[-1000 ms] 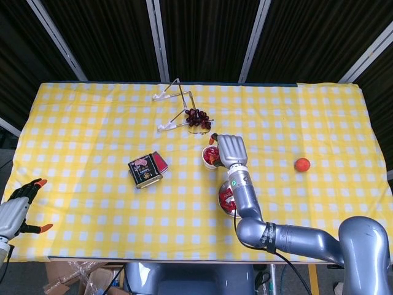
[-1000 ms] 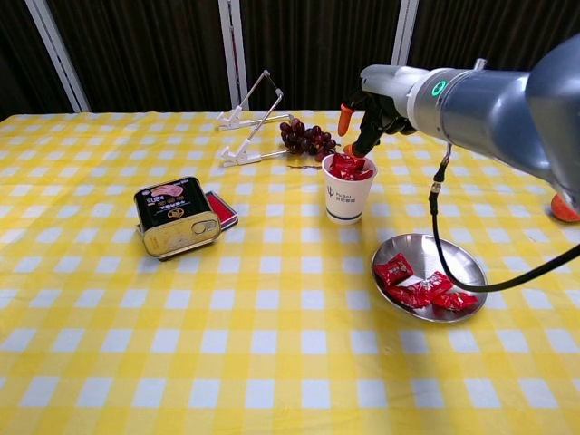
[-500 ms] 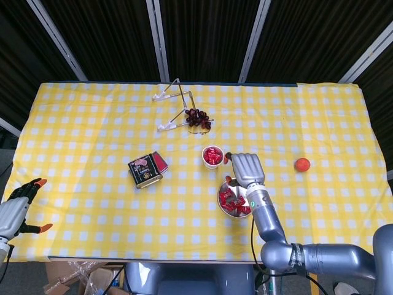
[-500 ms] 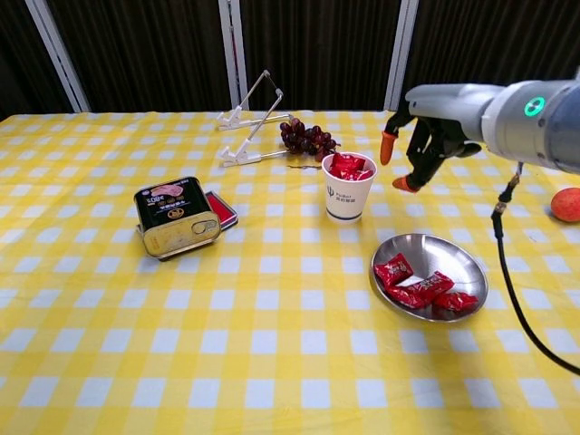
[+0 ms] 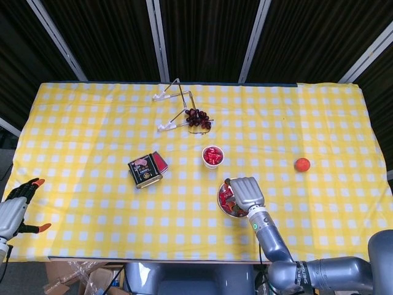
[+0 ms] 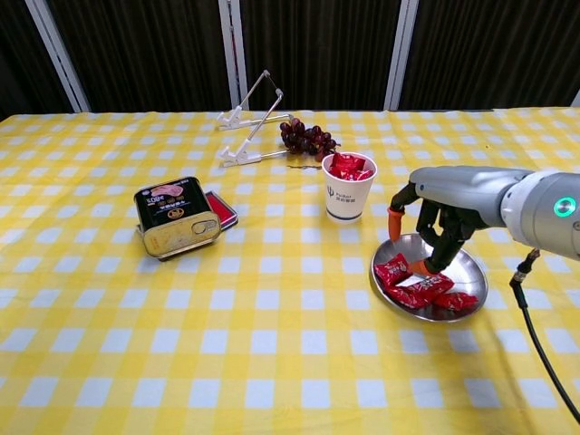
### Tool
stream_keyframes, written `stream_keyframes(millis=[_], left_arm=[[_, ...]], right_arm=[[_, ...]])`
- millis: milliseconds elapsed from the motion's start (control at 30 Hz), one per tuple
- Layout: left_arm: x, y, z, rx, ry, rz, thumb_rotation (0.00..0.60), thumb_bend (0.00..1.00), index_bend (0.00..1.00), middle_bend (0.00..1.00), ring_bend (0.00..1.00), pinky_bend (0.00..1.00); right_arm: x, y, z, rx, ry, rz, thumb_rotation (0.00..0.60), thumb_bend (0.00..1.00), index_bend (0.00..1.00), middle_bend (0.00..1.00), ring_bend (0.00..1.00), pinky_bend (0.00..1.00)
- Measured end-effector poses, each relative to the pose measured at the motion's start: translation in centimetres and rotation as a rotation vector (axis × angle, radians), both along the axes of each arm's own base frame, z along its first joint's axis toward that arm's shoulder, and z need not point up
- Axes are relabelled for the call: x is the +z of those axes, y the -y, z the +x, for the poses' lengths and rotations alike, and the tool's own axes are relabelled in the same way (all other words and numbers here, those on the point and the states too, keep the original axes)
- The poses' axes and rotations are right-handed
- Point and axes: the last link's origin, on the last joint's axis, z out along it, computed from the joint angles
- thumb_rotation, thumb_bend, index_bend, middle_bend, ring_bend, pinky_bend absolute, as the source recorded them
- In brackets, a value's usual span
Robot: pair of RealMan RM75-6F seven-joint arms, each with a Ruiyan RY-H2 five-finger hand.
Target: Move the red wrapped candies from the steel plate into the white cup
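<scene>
The white cup [image 6: 349,192] stands mid-table with red wrapped candies [image 6: 347,165] piled in it; the head view shows the cup [image 5: 212,157] from above. In front of it, to the right, the steel plate [image 6: 468,264] holds four red candies [image 6: 420,290]. My right hand [image 6: 437,220] hangs over the plate, fingers apart and pointing down, holding nothing. One orange fingertip [image 6: 420,267] is just at the candies. From above, the right hand [image 5: 245,192] covers part of the plate [image 5: 221,203]. My left hand [image 5: 15,209] is spread open off the table's front left corner.
A luncheon-meat tin [image 6: 177,217] lies on a red lid left of the cup. Dark grapes [image 6: 306,138] and a clear folding stand [image 6: 249,127] sit behind the cup. An orange fruit [image 5: 301,165] lies to the right.
My right hand moved from above the cup, rightward and then down and toward the front, to the plate. A candy it had over the cup is now in the cup. The left hand stayed put.
</scene>
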Motion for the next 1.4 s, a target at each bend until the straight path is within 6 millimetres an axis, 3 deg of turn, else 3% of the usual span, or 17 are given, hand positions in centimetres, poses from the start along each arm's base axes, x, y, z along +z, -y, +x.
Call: stream_keyframes(millis=[333,833,1133,1400], left_arm=[[0.0,0.0,0.0,0.007,-0.001,0.004,0.600,0.09,0.00,0.00,0.00,0.00],[0.0,0.0,0.0,0.008,-0.005,0.007,0.600,0.09,0.00,0.00,0.00,0.00],[-0.1,0.1,0.1,0.010,-0.003,0.005,0.600,0.09,0.00,0.00,0.00,0.00],[-0.1,0.0,0.1,0.011,-0.001,0.004,0.600,0.09,0.00,0.00,0.00,0.00]], right_arm=[[-1.4,-0.5,-1.5,0.031,0.016,0.044,0.600,0.35,0.41,0.81,0.96,0.93],[-1.9,0.0,-4.6,-0.012,0.027,0.036,0.600,0.35,0.43,0.81,0.96,0.93],[-2.2,0.1,-5.5,-0.035,0.024,0.044,0.600,0.36,0.55,0.81,0.96,0.93],[-2.4,0.1,-5.7,-0.050,0.042,0.053,0.600,0.48,0.64,0.81,0.96,0.93]])
